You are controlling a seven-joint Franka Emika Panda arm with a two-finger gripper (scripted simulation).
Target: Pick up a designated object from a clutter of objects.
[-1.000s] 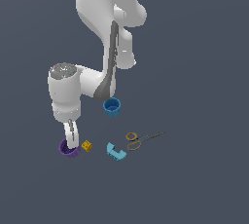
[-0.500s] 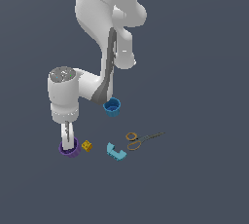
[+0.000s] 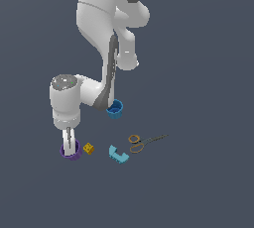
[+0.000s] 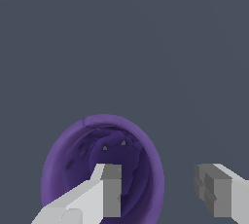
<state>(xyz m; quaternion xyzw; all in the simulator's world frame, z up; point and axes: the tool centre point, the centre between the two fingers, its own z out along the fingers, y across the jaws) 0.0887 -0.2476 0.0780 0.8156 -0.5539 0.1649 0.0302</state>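
Purple cup [image 3: 71, 151] sits on the dark grey floor [image 3: 198, 182] at the exterior view's left end of the clutter, upright, mouth up. Gripper [image 3: 69, 142] is directly over it, pointing straight down. Wrist view: the gripper [image 4: 163, 189] stands spread, one finger [image 4: 109, 189] inside the mouth of the purple cup [image 4: 73, 155], the other finger [image 4: 219, 191] outside the rim, with the cup wall between them. Whether either pad touches the wall cannot be told.

Neighbours, exterior view:
- Yellow block [image 3: 89, 148] just beside the purple cup, on its exterior-view right side, apart from it.
- Light-blue bracket [image 3: 118, 154] further to the exterior view's right, lying flat, near the scissors [image 3: 144, 142] but not visibly touching.
- Scissors lie flat, orange handle loops toward the bracket, blades pointing away to the exterior view's right.
- Blue cup [image 3: 115, 109] stands behind the row, partly hidden by the arm's [image 3: 94, 93] forearm link.

Nothing lies between the fingers and the purple cup; the yellow block is the closest item to the outer side of the cup.

Count: purple cup 1, blue cup 1, yellow block 1, bracket 1, scissors 1 pair. Five items in all, one arm.
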